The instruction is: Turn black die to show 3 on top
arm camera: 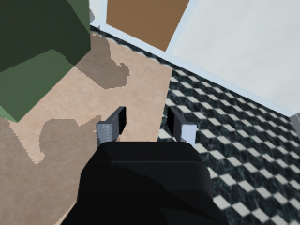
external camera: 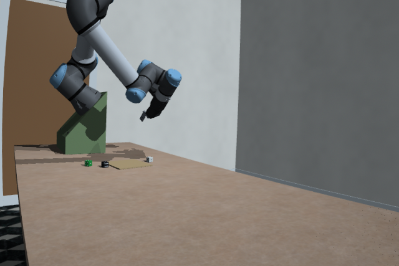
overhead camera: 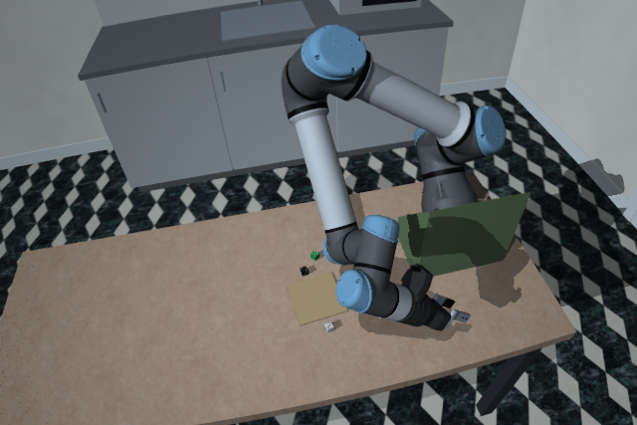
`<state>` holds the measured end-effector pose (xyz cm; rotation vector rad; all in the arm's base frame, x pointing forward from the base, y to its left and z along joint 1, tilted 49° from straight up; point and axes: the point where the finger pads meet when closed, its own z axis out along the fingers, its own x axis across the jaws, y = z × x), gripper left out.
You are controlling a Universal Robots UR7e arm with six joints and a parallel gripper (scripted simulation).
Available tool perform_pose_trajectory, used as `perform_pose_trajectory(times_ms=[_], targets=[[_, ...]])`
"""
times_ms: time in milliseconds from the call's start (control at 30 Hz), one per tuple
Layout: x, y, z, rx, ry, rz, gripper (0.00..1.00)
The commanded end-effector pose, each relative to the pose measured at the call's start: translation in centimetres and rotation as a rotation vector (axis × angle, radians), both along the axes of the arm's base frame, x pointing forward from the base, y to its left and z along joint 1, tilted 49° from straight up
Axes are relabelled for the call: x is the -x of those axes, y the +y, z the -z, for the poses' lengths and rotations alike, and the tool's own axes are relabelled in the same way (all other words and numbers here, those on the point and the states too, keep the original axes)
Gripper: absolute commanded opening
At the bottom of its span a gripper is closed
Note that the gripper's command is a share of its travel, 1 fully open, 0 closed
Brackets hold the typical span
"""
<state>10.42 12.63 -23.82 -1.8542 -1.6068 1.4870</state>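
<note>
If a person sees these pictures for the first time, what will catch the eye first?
First the big arm, bending from its green base at the table's far side, with the open gripper hanging empty well above the table. Then three tiny dice around a tan mat: the black die just off one corner, the green die beyond it, the white die off the near edge.

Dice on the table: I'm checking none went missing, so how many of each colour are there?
Black die: 1
Green die: 1
White die: 1
Total: 3, none of them on the mat.
</note>
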Motion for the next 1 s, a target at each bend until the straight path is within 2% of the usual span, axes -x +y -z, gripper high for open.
perform_pose_trajectory(times_ms=[0, 100, 233, 300, 500, 533, 600, 667, 733, 767, 800, 867, 967], targets=[[-1.0, -0.3, -0.1, 0.0, -0.032, -0.002, 1.0], [-2.5, -0.9, -0.3, 0.002, -0.081, -0.003, 1.0], [-5.6, -2.4, -1.0, 0.012, -0.186, -0.005, 1.0], [-5.6, -2.4, -1.0, 0.012, -0.186, -0.005, 1.0], [-11.9, -6.2, -3.4, 0.063, -0.408, 0.0, 1.0], [-12.1, -6.3, -3.4, 0.065, -0.414, 0.0, 1.0], [-14.5, -8.1, -4.8, 0.096, -0.503, 0.005, 1.0], [-15.6, -9.1, -5.6, 0.114, -0.549, 0.009, 1.0], [-17.6, -11.0, -7.1, 0.153, -0.631, 0.016, 1.0], [-17.8, -11.2, -7.3, 0.157, -0.641, 0.017, 1.0], [-18.8, -12.3, -8.3, 0.181, -0.686, 0.022, 1.0], [-18.8, -12.3, -8.3, 0.181, -0.686, 0.022, 1.0], [-21.3, -15.7, -11.5, 0.26, -0.816, 0.039, 1.0]])
